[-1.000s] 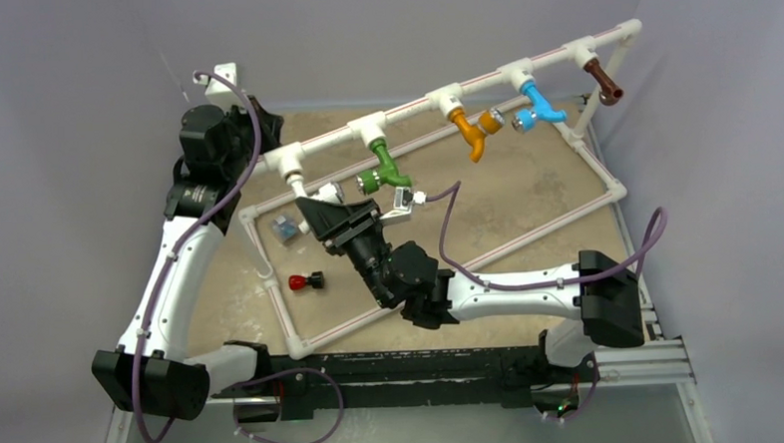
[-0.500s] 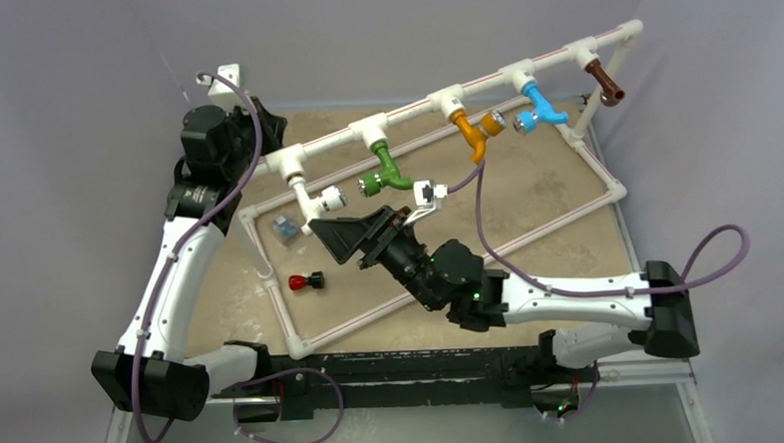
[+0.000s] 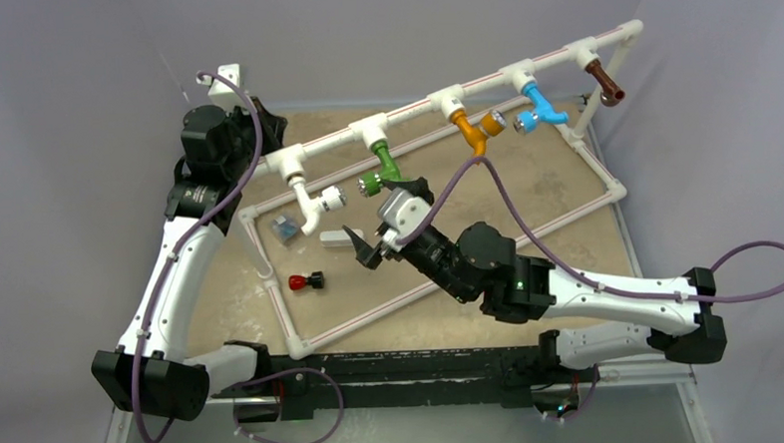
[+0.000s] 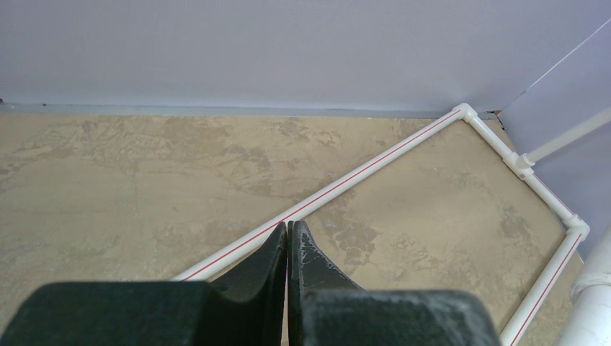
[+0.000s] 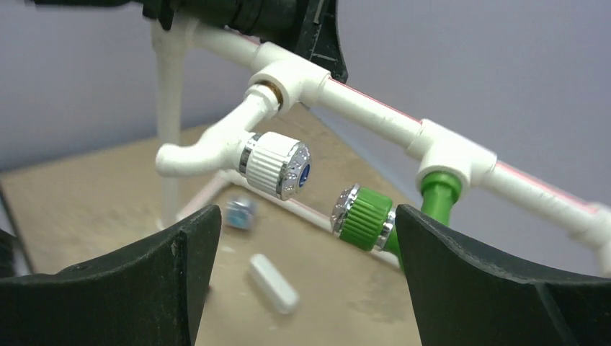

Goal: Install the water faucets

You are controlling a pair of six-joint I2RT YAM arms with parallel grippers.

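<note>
Five water faucets hang from the T-fittings of the slanted white pipe rail (image 3: 413, 106): white (image 3: 312, 200), green (image 3: 384, 172), orange (image 3: 474, 130), blue (image 3: 540, 105) and brown (image 3: 602, 80). My right gripper (image 3: 383, 220) stands open just near of the white and green ones, touching neither. Its wrist view shows the white faucet (image 5: 216, 151) and the green faucet's ribbed knob (image 5: 364, 215) ahead of the open right gripper (image 5: 306, 216), nothing between the fingers. My left gripper (image 4: 288, 229) is shut on nothing, above the floor pipe at the back left.
A white pipe frame (image 3: 450, 269) lies on the tan table. Inside it near the left end are a small white bar (image 3: 341, 239), a small blue piece (image 3: 285, 227) and a red-and-black piece (image 3: 306, 281). Walls close in at the back and right.
My right gripper has opened and drawn back to the right from the white faucet, which stays on its fitting. The white bar on the table has come into view. The left arm has not moved.
</note>
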